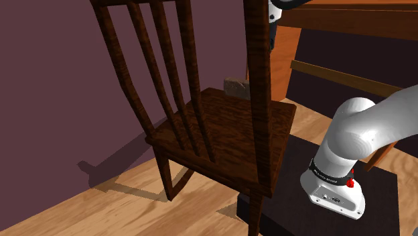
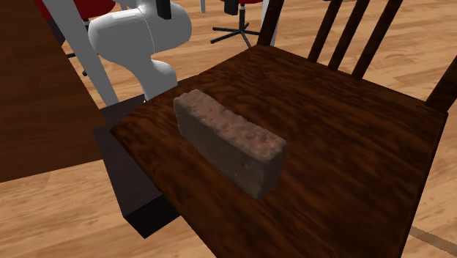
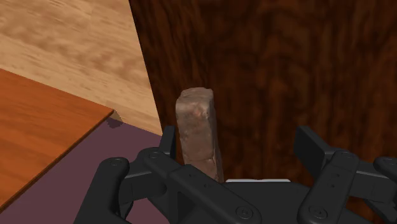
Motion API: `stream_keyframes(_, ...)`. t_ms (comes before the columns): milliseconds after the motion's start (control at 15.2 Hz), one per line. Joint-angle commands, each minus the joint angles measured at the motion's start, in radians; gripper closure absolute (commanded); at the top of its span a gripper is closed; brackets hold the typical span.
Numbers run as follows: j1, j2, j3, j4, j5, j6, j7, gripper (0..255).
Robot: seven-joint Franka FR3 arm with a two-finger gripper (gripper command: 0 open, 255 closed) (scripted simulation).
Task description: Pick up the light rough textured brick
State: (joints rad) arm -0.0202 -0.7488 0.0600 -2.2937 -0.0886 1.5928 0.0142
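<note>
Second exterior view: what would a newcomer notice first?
A rough brownish brick lies on the dark wooden chair seat, near its edge. In the wrist view it shows between the fingers of the open gripper, nearer one of them.

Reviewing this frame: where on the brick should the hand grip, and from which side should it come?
Probably best from above, clamping the brick across its two long side faces near mid-length. It lies on the chair seat, long and narrow, so that short width suits the open fingers of the hand, which are still well above it.
</note>
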Motion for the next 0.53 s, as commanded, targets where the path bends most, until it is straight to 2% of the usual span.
stream_keyframes(0,0.0,0.0,0.0,0.0,0.0,0.0,0.0,0)
stream_keyframes(462,0.001,0.226,-0.093,0.032,0.03,0.177,-0.102,0)
